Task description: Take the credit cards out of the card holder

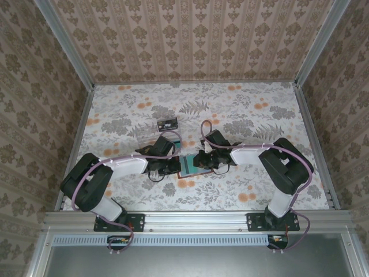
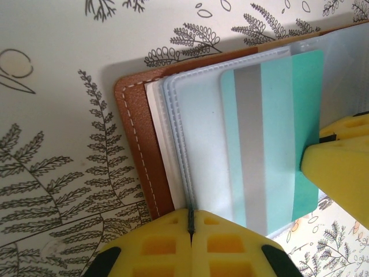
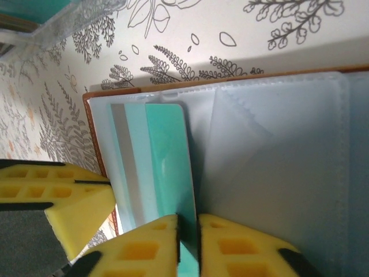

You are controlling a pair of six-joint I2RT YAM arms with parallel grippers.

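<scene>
Floral print covers the desk (image 1: 259,190), boxed in by papered walls. At its centre, between the two arms, the card holder (image 2: 135,144) lies flat and spread, brown leather down, clear sleeves up.

Left end effector (image 2: 190,236): fingers pressed together on the edge of the holder's sleeve leaves, no gap between them.

Right end effector (image 3: 188,231): fingers closing on the rim of the teal card (image 2: 277,127), near one corner.

The card lies on the sleeves with its grey stripe running along its long axis. That axis runs front to back, crosswise to the right arm's reach. The right arm is closing on the card and the left anchors the holder just beside it. In my judgement the draw should go toward the right arm, away from the pinned edge. Which way the pocket mouth faces cannot be told.
</scene>
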